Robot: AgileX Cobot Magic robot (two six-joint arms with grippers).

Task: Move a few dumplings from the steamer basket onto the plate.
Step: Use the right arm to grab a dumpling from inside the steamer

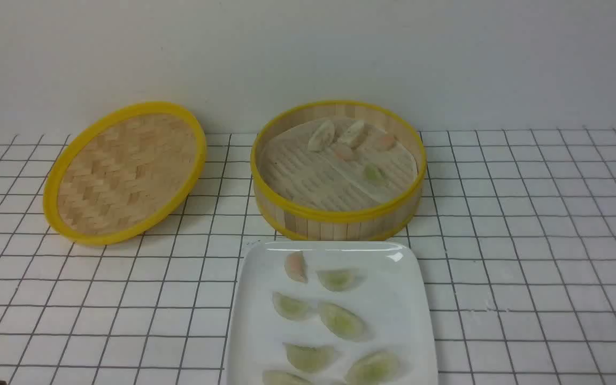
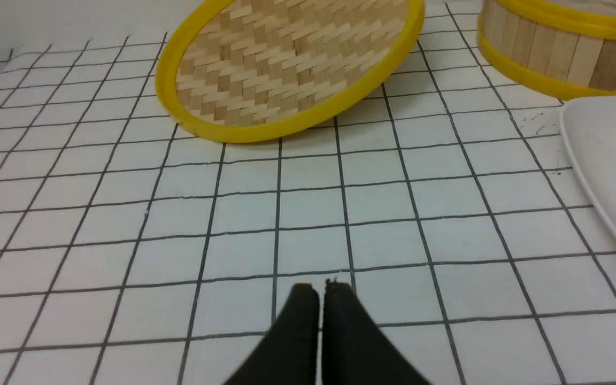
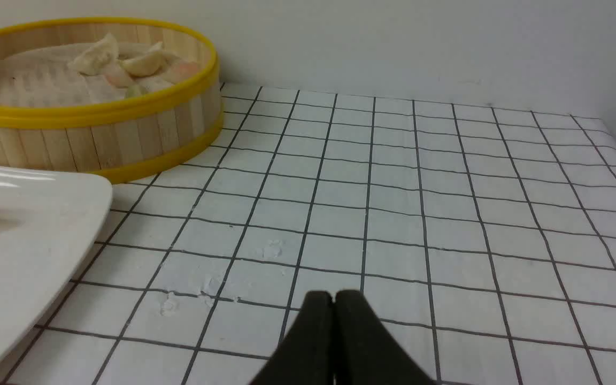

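Note:
The steamer basket [image 1: 308, 216] stands at the table's middle back, with several dumplings [image 1: 321, 135] on its ridged liner along the far side. Right in front of it lies the white plate [image 1: 252, 299], holding several dumplings [image 1: 340, 320], mostly pale green and one pink. In the left wrist view my left gripper [image 2: 321, 287] is shut and empty, low over the gridded cloth to the plate's [image 2: 602, 160] left. My right gripper [image 3: 333, 295] is shut and empty too, over the cloth to the right of the plate [image 3: 35, 230] and basket [image 3: 99, 139]. Neither gripper shows in the front view.
The shallow woven lid [image 1: 126, 171] with a yellow rim leans tilted at the back left, beside the basket. A white wall rises right behind the table. Gridded cloth covers the whole table top, with bare stretches on either side of the plate.

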